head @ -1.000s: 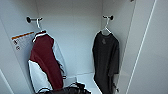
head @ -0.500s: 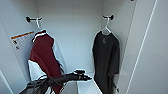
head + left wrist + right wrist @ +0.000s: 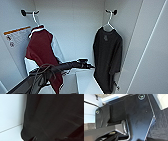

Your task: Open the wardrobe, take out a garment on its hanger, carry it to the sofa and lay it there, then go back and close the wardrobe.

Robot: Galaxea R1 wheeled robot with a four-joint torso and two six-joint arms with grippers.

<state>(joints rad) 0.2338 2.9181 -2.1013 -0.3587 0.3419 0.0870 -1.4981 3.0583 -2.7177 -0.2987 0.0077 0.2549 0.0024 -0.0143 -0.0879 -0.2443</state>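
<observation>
The left gripper's (image 3: 86, 65) fingers are open; it reaches into the open wardrobe (image 3: 72, 27), just beside the garment (image 3: 108, 57) at about its mid-height. The garment hangs on its hanger (image 3: 109, 22) from a peg (image 3: 112, 11). Well apart from the garment hangs a red jacket (image 3: 41, 56).

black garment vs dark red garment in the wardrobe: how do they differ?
Colour: the black garment is plain dark all over; the dark red garment has white sleeves and collar.
Place: the black garment hangs on the right side, the dark red garment on the left.
Arm: the left arm crosses in front of the dark red garment, short of the black garment.
Both hang on white hangers from dark wall pegs.
</observation>
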